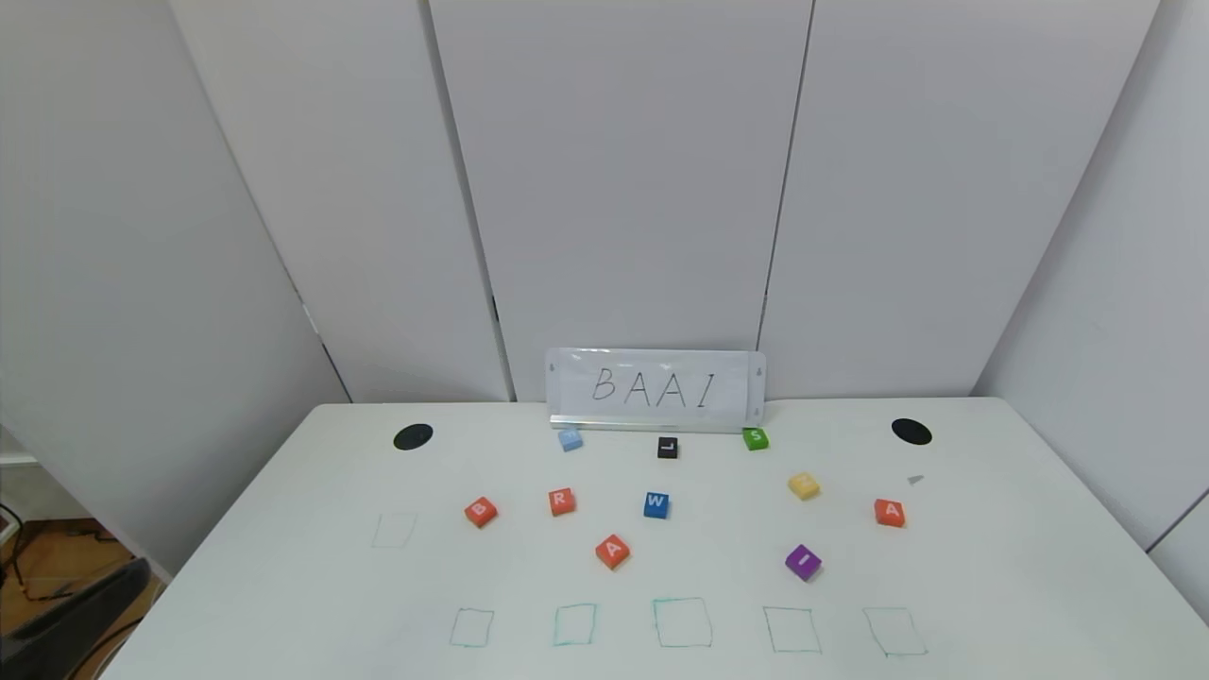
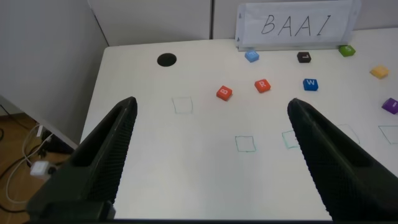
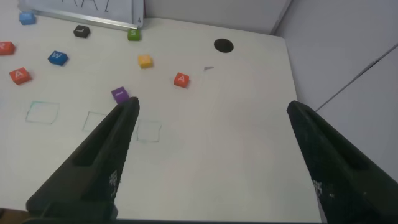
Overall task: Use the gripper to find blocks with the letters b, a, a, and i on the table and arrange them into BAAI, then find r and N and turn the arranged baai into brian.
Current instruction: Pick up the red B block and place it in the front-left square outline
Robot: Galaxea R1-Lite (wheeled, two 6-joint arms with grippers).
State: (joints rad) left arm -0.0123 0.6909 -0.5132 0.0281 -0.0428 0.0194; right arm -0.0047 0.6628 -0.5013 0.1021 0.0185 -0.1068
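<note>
On the white table (image 1: 283, 586) lie the orange-red blocks B (image 1: 480, 511), A (image 1: 612, 551) and a second A (image 1: 889, 512), plus the purple I (image 1: 803, 562). The orange-red r (image 1: 562, 501) sits just right of B. I can read N on no block. My left gripper (image 2: 211, 104) hangs open and empty above the table's front left, short of B (image 2: 224, 93). My right gripper (image 3: 212, 106) hangs open and empty above the front right, short of the right-hand A (image 3: 181, 79) and the I (image 3: 120, 94). Only the left gripper shows in the head view.
A BAAI sign (image 1: 655, 389) stands at the back. Near it lie a pale blue block (image 1: 570, 439), black L (image 1: 668, 448), green S (image 1: 755, 438), yellow block (image 1: 804, 485) and blue W (image 1: 655, 504). Green square outlines (image 1: 682, 622) run along the front. A black spot (image 1: 413, 436) marks each back corner.
</note>
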